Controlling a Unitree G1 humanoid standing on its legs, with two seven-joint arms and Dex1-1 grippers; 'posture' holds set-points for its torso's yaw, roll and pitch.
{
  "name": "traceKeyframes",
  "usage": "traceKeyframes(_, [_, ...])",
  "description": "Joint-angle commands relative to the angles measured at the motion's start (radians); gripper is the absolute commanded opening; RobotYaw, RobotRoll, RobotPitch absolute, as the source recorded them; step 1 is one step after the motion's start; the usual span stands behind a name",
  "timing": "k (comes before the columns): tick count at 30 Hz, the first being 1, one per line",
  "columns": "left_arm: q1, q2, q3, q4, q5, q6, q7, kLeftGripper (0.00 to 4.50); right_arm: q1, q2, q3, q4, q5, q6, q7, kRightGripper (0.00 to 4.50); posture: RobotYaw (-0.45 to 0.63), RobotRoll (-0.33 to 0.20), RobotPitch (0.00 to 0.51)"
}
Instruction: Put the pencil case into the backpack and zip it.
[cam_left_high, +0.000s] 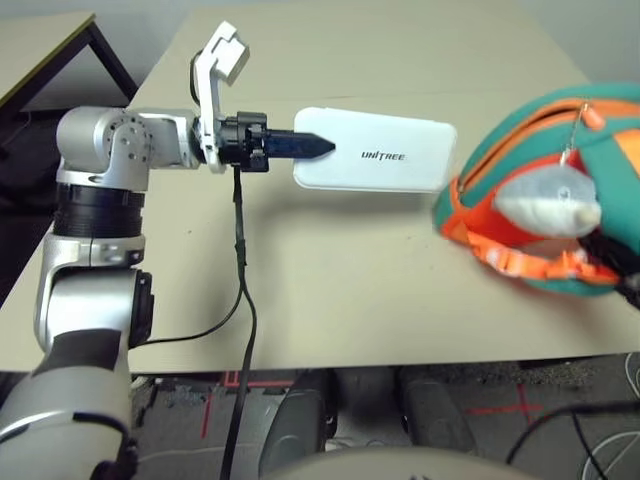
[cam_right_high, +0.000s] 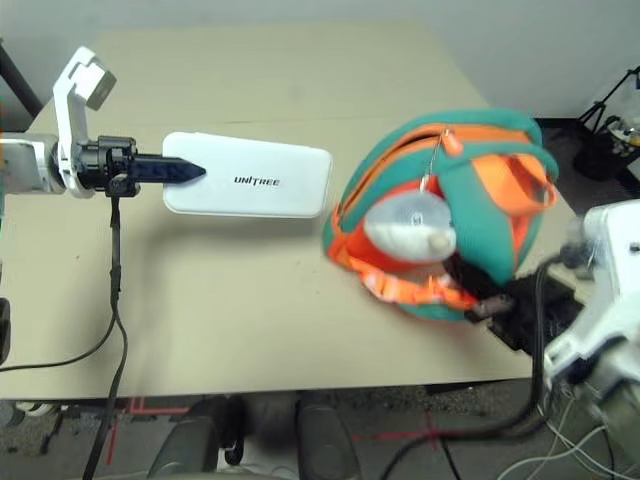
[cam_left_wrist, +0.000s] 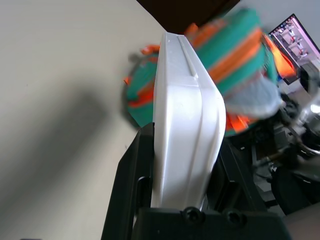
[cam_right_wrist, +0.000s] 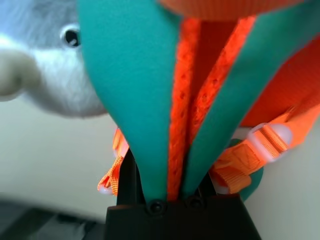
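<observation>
White pencil case (cam_left_high: 375, 151) with dark lettering, teal-and-orange backpack (cam_right_high: 470, 180), grey-white plush toy (cam_right_high: 410, 226), beige table (cam_left_high: 330, 290)

A flat white pencil case (cam_left_high: 375, 150) of smooth, faintly glossy hard plastic is seen. The teal-and-orange backpack (cam_right_high: 470, 200) is made of soft matt cloth (its orange straps are of woven webbing). A fluffy grey-white plush toy (cam_right_high: 410, 225) and a matt beige tabletop (cam_left_high: 330, 290) are shown.

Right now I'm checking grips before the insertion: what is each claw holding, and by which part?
Left claw clamps the pencil case at one short end. Right claw pinches a teal-and-orange fold of the backpack.
</observation>
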Motion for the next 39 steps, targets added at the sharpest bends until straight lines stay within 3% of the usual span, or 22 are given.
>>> traceKeyframes(1, [-0.033,-0.012,-0.008,0.025,0.012,-0.023,-0.045,1.43,0.127,-0.077,-0.029,-0.049,0.167,-0.192,-0.103,0.18,-0.37,0.0,0.149])
traceKeyframes(7, [-0.058,-0.035,0.001,0.047,0.036,-0.064,-0.063,1.43,0.08,-0.207,0.208,-0.028,0.107,-0.394,-0.223,0.18,-0.35,0.0,0.146])
traceKeyframes(12, [-0.066,-0.001,0.02,0.034,0.055,-0.088,-0.075,1.43,0.025,-0.209,0.364,0.011,-0.021,-0.429,-0.201,0.18,-0.3,0.0,0.139])
traceKeyframes(20, [-0.097,0.085,0.064,0.014,0.068,-0.18,-0.111,1.43,-0.009,-0.188,0.457,0.062,-0.158,-0.445,-0.123,0.18,-0.26,0.0,0.135])
traceKeyframes(26, [-0.084,0.123,0.069,-0.099,0.035,-0.148,-0.155,1.43,-0.04,-0.18,0.494,0.095,-0.211,-0.444,-0.087,0.18,-0.25,0.0,0.133])
traceKeyframes(39, [-0.087,0.078,0.014,-0.131,0.052,-0.195,-0.198,1.43,-0.111,-0.181,0.546,0.13,-0.262,-0.436,-0.058,0.18,-0.25,0.0,0.136])
